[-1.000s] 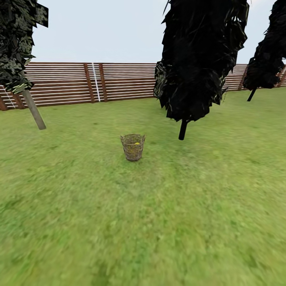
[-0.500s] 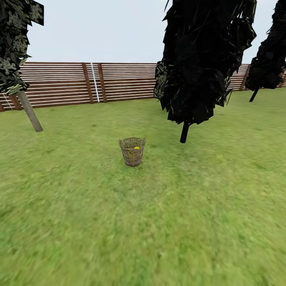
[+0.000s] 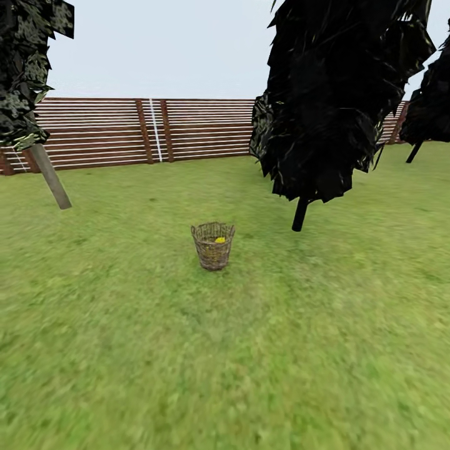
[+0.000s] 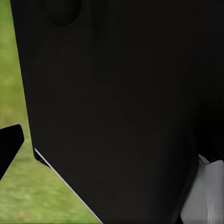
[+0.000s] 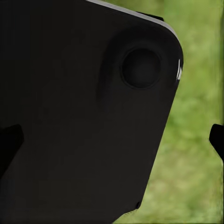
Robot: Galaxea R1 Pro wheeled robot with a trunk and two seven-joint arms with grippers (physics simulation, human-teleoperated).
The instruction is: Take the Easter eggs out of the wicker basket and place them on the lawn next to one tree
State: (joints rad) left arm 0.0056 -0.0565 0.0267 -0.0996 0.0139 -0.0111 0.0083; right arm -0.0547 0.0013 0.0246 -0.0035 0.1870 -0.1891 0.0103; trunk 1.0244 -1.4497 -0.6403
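**Wicker basket upright on the grass, a yellow egg showing inside**

Head view: the small brown open-weave wicker basket (image 3: 213, 246) stands upright on the wide mottled green lawn (image 3: 225, 362), near the middle of the scene and well apart from every tree. A patch of yellow, one Easter egg (image 3: 220, 239), shows just inside its rim on the right; how many eggs lie within cannot be told. Far to the left rises the tree with a straight pale grey-beige trunk (image 3: 50, 176), leaning in the picture, its dark leaf sheets speckled pale green above. To the right of the basket and a little farther off stands a black cone-shaped tree on a thin dark stem (image 3: 300, 214); a second black tree (image 3: 428, 106) sits at the far right. A brown horizontal-slat wooden fence (image 3: 125, 132) closes the garden behind them, under a pale sky.

Left wrist view: a broad black robot panel (image 4: 121, 102) lies close before the camera, with grass beside it. Whether the left jaws are clenched or released cannot be told.

Right wrist view: another dark panel with a round recess (image 5: 84, 121) covers most of the frame, with blurred grass alongside. The state of the right jaws cannot be told either.
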